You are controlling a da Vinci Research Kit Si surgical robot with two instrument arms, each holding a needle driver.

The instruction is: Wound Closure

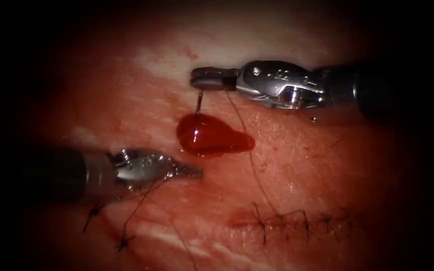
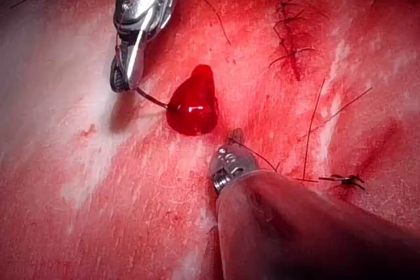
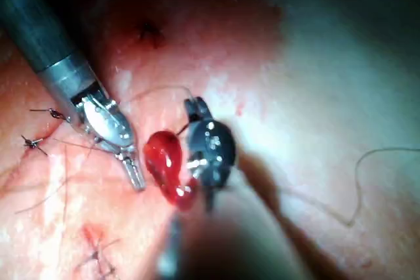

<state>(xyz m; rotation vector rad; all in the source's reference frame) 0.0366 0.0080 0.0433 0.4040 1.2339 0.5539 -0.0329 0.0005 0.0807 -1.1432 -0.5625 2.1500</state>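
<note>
Our right hand point(image 1: 197, 79) pinches the needle point(image 1: 198, 102) near one end; it hangs at 12 o'clock of the red fluid point(image 1: 209, 135), stiff and slippery. Our left hand point(image 1: 189, 171), pressed together, holds nothing.

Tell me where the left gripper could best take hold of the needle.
The right gripper is shut on the needle's upper end; its lower end dips to the red fluid, and whether it enters the tissue cannot be told. The bare middle stretch is probably best, approached from the endoscope view's left, where the left gripper lies.
</note>
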